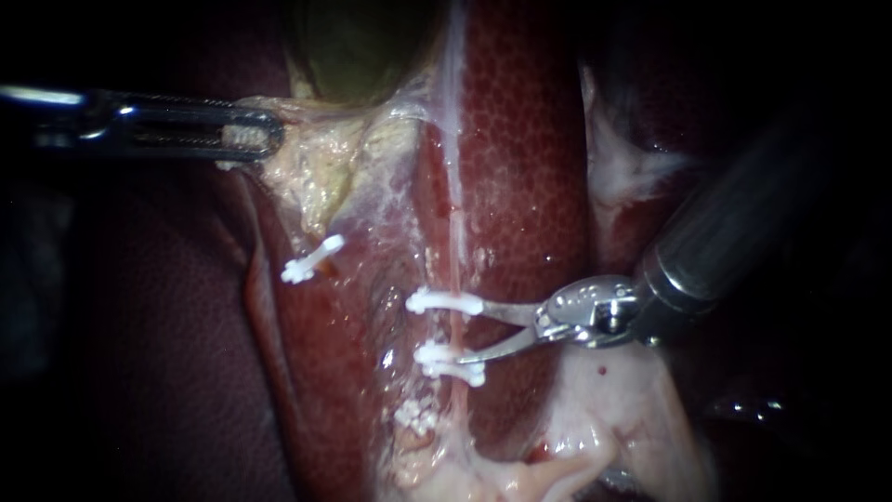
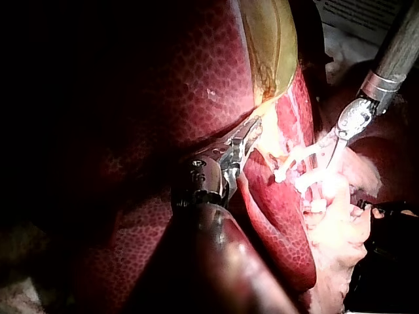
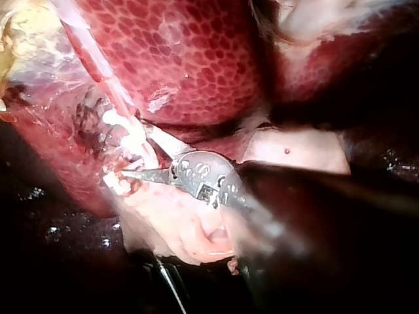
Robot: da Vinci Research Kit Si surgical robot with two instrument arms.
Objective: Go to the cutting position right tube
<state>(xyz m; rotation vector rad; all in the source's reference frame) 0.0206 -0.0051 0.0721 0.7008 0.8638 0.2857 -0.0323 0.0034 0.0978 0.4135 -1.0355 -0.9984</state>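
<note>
Since the right instrument [image 1: 474, 333] has its blades spread with nothing between them, it reads as open, with no bite taken. The blade tips sit just beside the right tube [image 1: 455, 330], one by the upper clip [image 1: 444, 302], the other by the lower clip [image 1: 449, 363]. The tube runs down the liver [image 1: 530, 139] face as a thin pale strand. The bare stretch between the two clips is the target. Right wrist view agrees: blades apart, tips at the clipped strand. Left instrument [image 1: 251, 139] jaws are clamped on the pale tissue [image 1: 316, 177] below the gallbladder [image 1: 358, 46], apparently keeping it taut. A third clip [image 1: 311, 260] sits well apart, toward the left instrument.

Handling call: the tube looks soft, thin and wet, so likely slippery and easy to tear. No grabbing it. Blades should straddle it midway between the clips, square to the strand, clear of both clips and off the liver behind. Cannot tell whether the tips reach past the tube's far side; a short advance is probably needed.
</note>
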